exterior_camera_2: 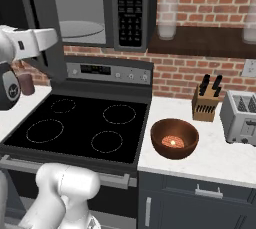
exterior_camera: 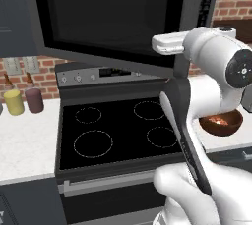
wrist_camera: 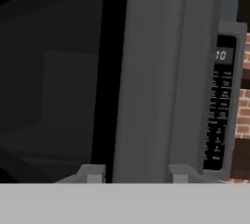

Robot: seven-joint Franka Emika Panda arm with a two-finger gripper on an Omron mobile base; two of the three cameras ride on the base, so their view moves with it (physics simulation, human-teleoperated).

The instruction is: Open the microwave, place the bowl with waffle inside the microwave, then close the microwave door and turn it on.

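The microwave door [exterior_camera: 106, 15] stands swung open; the half-open pincer [wrist_camera: 133, 176] straddles its edge; the bowl [exterior_camera_2: 174, 138] sits on the bench [exterior_camera_2: 220, 158].

Glossy white rounded arm [exterior_camera: 216, 71]; dark grey joint cap with small pale markings; black link.

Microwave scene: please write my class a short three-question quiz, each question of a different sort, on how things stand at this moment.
1. True or false: the microwave door stands open.
2. Where is the bowl? A: on the counter, right of the stove. B: on the stove. C: on the floor.
3. Fill in: right of the knife block stands a ____.
Key: 1 true; 2 A; 3 toaster.
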